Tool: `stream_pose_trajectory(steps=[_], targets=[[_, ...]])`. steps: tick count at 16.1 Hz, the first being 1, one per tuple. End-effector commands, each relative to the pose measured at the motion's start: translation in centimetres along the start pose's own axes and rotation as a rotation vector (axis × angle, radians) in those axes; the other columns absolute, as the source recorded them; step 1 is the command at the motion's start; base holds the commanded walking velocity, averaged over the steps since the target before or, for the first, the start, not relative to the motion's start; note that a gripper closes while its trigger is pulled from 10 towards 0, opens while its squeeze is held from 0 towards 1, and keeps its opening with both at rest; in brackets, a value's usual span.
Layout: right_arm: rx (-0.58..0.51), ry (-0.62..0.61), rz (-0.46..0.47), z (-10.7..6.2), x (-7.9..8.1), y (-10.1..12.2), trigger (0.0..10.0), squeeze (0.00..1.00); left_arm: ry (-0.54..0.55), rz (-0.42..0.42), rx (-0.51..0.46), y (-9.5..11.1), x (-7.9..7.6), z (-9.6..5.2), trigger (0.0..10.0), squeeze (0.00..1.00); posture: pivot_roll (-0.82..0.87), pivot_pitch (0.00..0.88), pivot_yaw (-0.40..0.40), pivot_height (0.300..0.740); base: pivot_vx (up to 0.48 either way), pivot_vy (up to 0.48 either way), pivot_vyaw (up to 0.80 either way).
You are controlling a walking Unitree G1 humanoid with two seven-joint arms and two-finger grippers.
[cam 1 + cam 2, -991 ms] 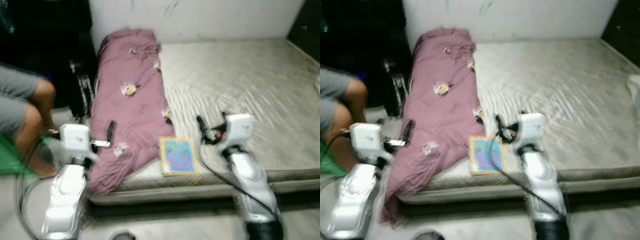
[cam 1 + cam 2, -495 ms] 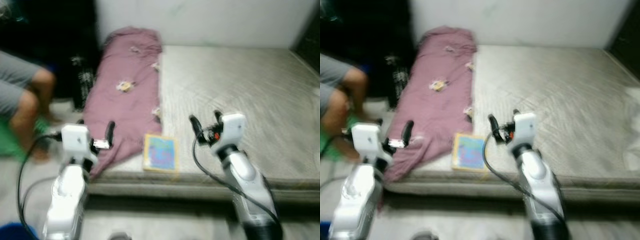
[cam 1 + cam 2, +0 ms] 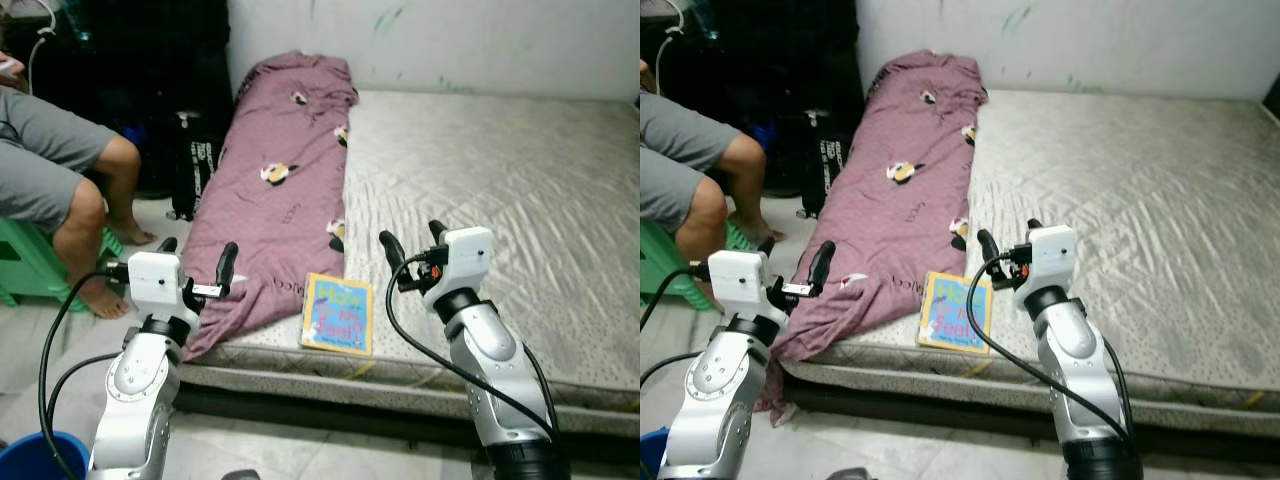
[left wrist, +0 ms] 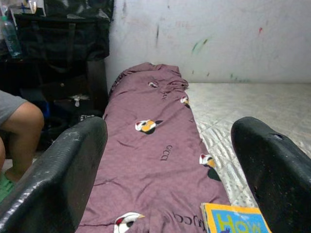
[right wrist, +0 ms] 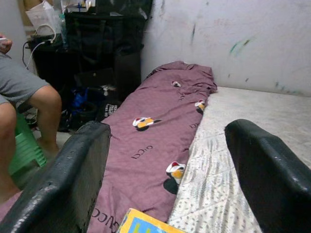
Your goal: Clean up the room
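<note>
Item: children's book (image 3: 338, 314), bright blue and yellow cover, flat at your near edge of the mattress (image 3: 520, 190), one corner just beside the mauve blanket (image 3: 275, 200). The blanket, printed with small birds, runs along the mattress's left edge and spills over the near left corner. Blue bucket (image 3: 40, 455) on the floor below, contents not visible. Left gripper (image 3: 195, 262) and right gripper (image 3: 410, 240) hover spread, holding nothing. A seated person's legs (image 3: 80, 205) flank the left side.
</note>
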State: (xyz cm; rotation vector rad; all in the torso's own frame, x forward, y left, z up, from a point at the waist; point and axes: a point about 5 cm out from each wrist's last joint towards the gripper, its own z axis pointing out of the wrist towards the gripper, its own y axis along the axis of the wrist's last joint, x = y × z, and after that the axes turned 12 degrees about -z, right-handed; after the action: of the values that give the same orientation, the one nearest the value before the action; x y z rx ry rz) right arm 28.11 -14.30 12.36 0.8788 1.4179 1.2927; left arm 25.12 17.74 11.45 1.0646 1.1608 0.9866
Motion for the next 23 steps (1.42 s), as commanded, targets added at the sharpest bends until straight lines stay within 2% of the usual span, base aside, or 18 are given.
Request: stream_pose_trajectory(steps=[1, 6, 11, 14, 16, 19, 23], targets=[[-0.007, -0.003, 0.005, 0.24, -0.09, 0.19, 10.0, 0.00, -0.014, 0.003, -0.015, 0.35, -0.05, 0.05, 10.0, 0.00, 0.02, 0.000, -0.005, 0.740, 0.398, 0.000, 0.00], [-0.005, -0.015, 0.009, 0.25, -0.20, 0.19, 10.0, 0.00, -0.013, 0.000, -0.012, 0.29, -0.01, -0.03, 10.0, 0.00, 0.02, 0.000, -0.006, 0.740, 0.404, 0.000, 0.00], [-0.003, -0.031, 0.021, 0.33, -0.39, 0.17, 10.0, 0.00, 0.019, 0.002, -0.004, 0.20, 0.26, 0.04, 10.0, 0.00, 0.02, 0.000, -0.005, 0.740, 0.000, 0.000, 0.00], [-0.009, -0.032, 0.002, 0.71, -0.56, 0.51, 10.0, 0.00, 0.016, 0.051, -0.018, 0.55, 0.21, 0.44, 10.0, 0.00, 0.03, 0.010, -0.016, 0.740, 0.000, 0.000, 0.00], [-0.016, -0.034, 0.001, 0.84, -0.41, 0.88, 10.0, 0.00, 0.018, 0.053, -0.022, 0.87, 0.37, 0.39, 10.0, 0.00, 0.04, 0.023, -0.009, 0.740, 0.000, 0.000, 0.00], [-0.011, -0.031, 0.013, 0.65, 0.31, 0.53, 10.0, 0.00, 0.000, 0.040, 0.003, 0.52, 0.04, 0.08, 10.0, 0.00, 0.04, 0.018, 0.002, 0.740, 0.000, -0.381, 0.00], [-0.004, -0.049, 0.030, 0.83, -0.22, 0.55, 10.0, 0.00, 0.003, 0.034, 0.008, 0.29, -0.09, -0.03, 10.0, 0.00, 0.04, 0.004, -0.007, 0.740, 0.000, -0.382, 0.00]])
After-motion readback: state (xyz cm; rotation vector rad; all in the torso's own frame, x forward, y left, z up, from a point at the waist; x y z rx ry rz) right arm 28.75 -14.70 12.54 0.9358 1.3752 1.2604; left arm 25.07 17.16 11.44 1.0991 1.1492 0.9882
